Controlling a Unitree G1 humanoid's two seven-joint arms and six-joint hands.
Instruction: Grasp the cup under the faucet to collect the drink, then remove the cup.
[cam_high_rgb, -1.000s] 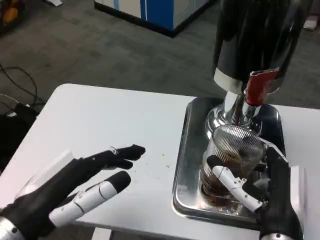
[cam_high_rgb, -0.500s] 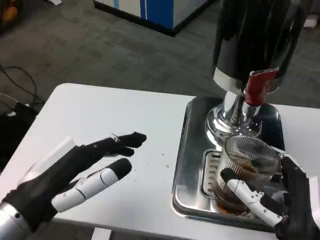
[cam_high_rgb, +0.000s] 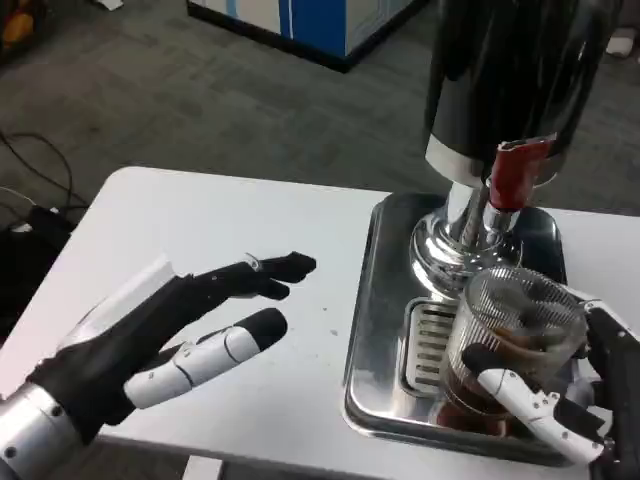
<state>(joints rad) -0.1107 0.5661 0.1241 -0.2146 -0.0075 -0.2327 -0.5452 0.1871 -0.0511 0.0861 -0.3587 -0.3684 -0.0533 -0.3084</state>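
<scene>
A clear ribbed plastic cup (cam_high_rgb: 510, 345) with brown drink in its lower part is gripped by my right hand (cam_high_rgb: 570, 400), fingers wrapped around its side. It hangs over the front right of the steel drip tray (cam_high_rgb: 375, 330), to the right of and nearer than the faucet's red handle (cam_high_rgb: 515, 172) and chrome spout. The black dispenser body (cam_high_rgb: 510, 70) towers behind. My left hand (cam_high_rgb: 170, 345) hovers over the white table (cam_high_rgb: 200, 240) to the left of the tray, fingers spread and holding nothing.
A slotted grate (cam_high_rgb: 428, 345) lies bare in the tray where the cup stood. The table's near edge runs close below both hands. Grey floor, cables (cam_high_rgb: 30, 190) at left and a blue-white cabinet (cam_high_rgb: 300, 25) lie beyond.
My right hand has drawn the cup out from under the faucet, toward the right and nearer, uncovering the grate. My left hand has crept forward and a little right.
</scene>
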